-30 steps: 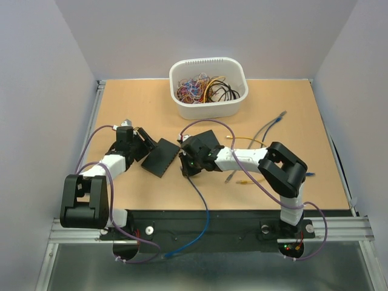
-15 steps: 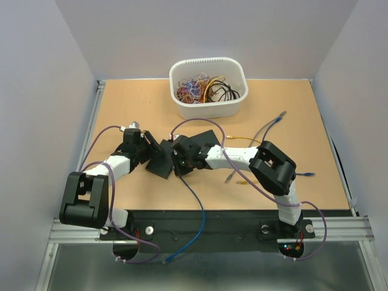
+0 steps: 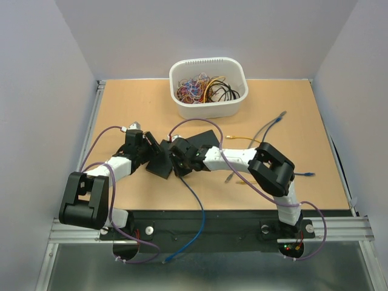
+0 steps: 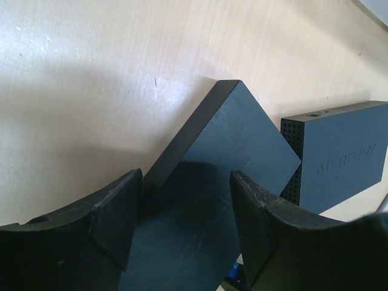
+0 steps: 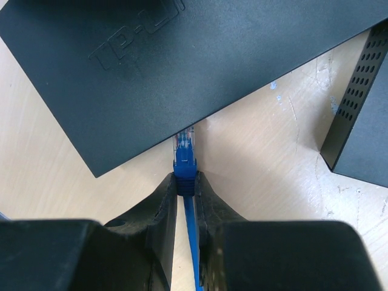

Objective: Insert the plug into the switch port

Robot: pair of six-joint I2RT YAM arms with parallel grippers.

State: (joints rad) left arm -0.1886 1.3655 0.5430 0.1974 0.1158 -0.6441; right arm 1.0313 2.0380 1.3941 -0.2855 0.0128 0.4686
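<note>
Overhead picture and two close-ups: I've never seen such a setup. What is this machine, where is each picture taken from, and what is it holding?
These are two robot arms bolted at the near edge of a wooden table. The wide picture looks down from above; each close-up comes from a camera on one wrist, showing that arm's own fingers. The left gripper straddles a flat black box, a network switch; whether it squeezes is unclear. The right gripper pinches a blue plug, its clear tip at the box's edge, not fully in. A second black box, a white tub of coloured wires and loose cables lie nearby.
</note>
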